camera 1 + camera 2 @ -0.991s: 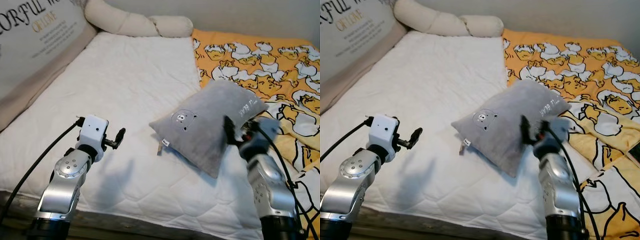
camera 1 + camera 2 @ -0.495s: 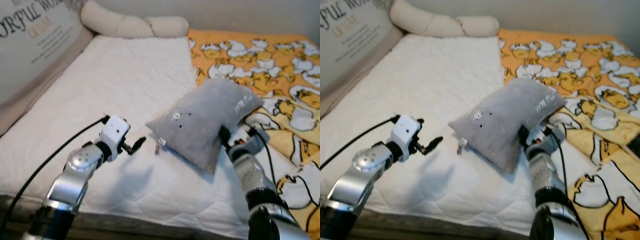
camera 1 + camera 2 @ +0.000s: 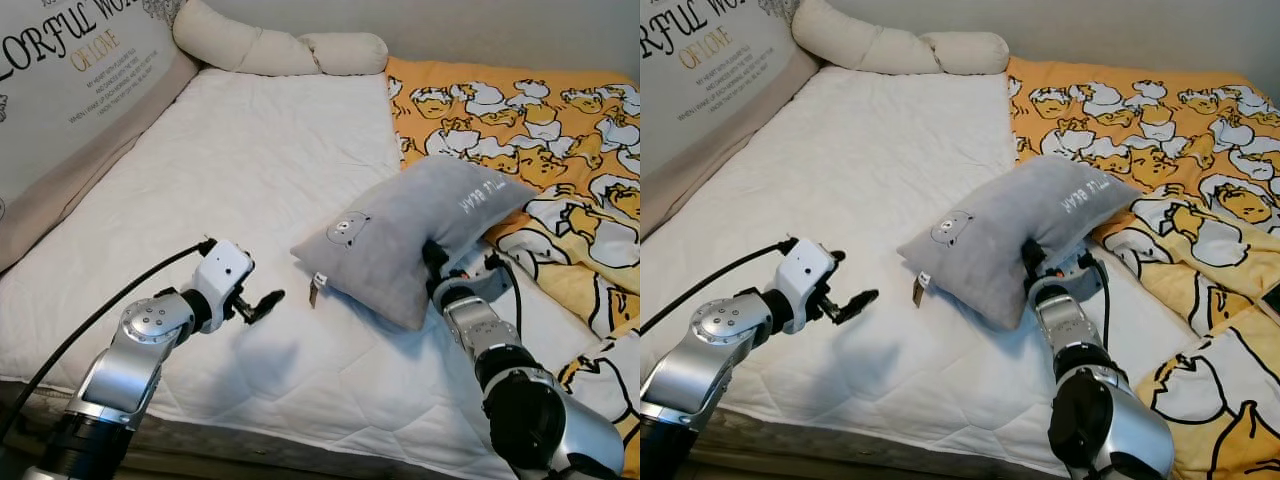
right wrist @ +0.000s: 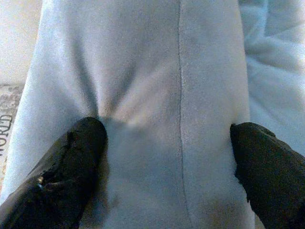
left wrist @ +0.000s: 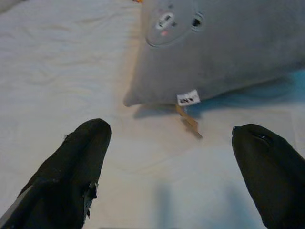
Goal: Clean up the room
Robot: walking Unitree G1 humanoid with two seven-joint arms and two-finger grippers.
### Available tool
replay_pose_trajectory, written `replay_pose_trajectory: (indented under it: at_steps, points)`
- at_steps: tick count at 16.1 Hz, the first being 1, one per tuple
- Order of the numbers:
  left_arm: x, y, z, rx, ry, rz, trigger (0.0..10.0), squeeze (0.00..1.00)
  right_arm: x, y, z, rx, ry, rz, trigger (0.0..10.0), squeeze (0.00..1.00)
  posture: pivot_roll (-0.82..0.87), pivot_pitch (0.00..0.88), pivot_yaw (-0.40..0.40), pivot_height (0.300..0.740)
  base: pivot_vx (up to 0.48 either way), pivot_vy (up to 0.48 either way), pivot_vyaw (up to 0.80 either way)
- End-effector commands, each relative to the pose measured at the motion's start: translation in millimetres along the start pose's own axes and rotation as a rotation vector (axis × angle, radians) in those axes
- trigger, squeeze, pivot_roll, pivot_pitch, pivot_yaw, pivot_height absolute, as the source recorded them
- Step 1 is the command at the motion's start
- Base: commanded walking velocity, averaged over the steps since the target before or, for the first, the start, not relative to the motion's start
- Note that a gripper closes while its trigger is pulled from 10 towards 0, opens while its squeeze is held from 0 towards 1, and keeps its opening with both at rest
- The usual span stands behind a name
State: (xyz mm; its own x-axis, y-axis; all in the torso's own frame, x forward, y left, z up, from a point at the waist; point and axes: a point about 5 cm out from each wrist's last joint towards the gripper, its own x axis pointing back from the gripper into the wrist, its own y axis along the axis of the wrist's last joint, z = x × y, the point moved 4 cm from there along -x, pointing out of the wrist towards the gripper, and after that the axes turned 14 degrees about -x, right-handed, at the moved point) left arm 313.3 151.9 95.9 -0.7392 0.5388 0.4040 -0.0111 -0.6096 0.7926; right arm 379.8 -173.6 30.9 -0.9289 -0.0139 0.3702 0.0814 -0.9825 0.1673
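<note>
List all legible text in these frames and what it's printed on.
"...ORFUL WO..." in big black letters, cut off at the frame edge, on the headboard cushion.
"OF LOVE" in gold, just below it on the same cushion.
Small black lines beneath those: too small to read.
White lettering on the grey pillow, seen upside down: ends in "BEAR"; the rest is unreadable.
Small white tag on the pillow's seam: too blurred to read.

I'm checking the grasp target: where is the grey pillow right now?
In the left eye view the grey pillow lies on the white mattress, right of centre, beside the yellow duck blanket, with the right gripper at its near edge.
</note>
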Motion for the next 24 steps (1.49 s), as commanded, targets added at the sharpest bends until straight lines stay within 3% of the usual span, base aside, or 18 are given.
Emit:
replay_pose_trajectory:
  at_steps: [1, 11, 18, 24]
  points:
    - [1.7, -2.9, -4.4, 0.003, -0.036, 0.014, 10.0, 0.0, -1.5, -9.2, 3.8, 0.049, 0.005, 0.033, 0.0, 0.0, 0.09, 0.0, 0.006, 0.74, 0.0, 0.0, 0.0]
    - [7.3, -6.4, -15.4, 0.053, -0.068, 0.019, 10.0, 0.0, 1.8, -13.1, -13.6, 0.047, -0.065, 0.028, 0.0, 0.0, 0.09, 0.0, -0.026, 0.74, 0.0, 0.0, 0.0]
    - [2.7, -2.9, -10.9, 0.064, -0.075, 0.006, 10.0, 0.0, 1.0, -12.2, -11.3, 0.037, -0.065, 0.017, 0.0, 0.0, 0.06, 0.0, 0.005, 0.74, 0.0, 0.0, 0.0]
    - [2.7, -3.6, -16.5, 0.097, -0.067, -0.003, 10.0, 0.0, -1.1, -1.6, -4.2, 0.006, -0.064, -0.015, 0.0, 0.0, 0.06, 0.0, -0.021, 0.74, 0.0, 0.0, 0.0]
